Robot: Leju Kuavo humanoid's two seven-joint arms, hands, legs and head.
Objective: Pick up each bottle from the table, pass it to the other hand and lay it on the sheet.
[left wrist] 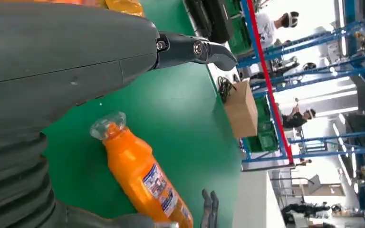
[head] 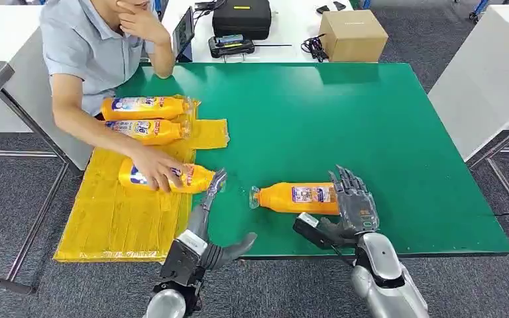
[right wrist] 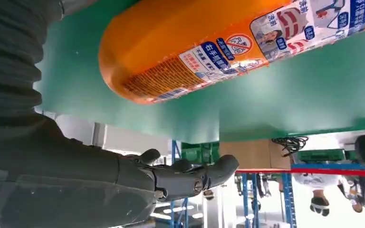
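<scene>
An orange bottle [head: 298, 197] lies on its side on the green table [head: 344, 112], cap toward the yellow sheet [head: 122, 218]. My right hand [head: 354, 202] sits at the bottle's base end with its fingers spread, holding nothing. The right wrist view has the bottle [right wrist: 195, 42] close by, apart from the fingers [right wrist: 185, 178]. My left hand [head: 202, 225] is open between sheet and bottle, its fingers reaching toward a bottle [head: 166, 177] on the sheet that a person's hand [head: 156, 169] is touching. Two more bottles [head: 146, 107] [head: 149, 130] lie farther back on the sheet. In the left wrist view the table bottle [left wrist: 142, 180] lies beyond my open fingers [left wrist: 195, 47].
A person [head: 86, 46] sits at the table's far left corner, one arm over the sheet. A cardboard box [head: 352, 34] and a black case [head: 241, 16] stand on the white table behind. Another white table [head: 490, 73] is to the right. The sheet hangs over the green table's left edge.
</scene>
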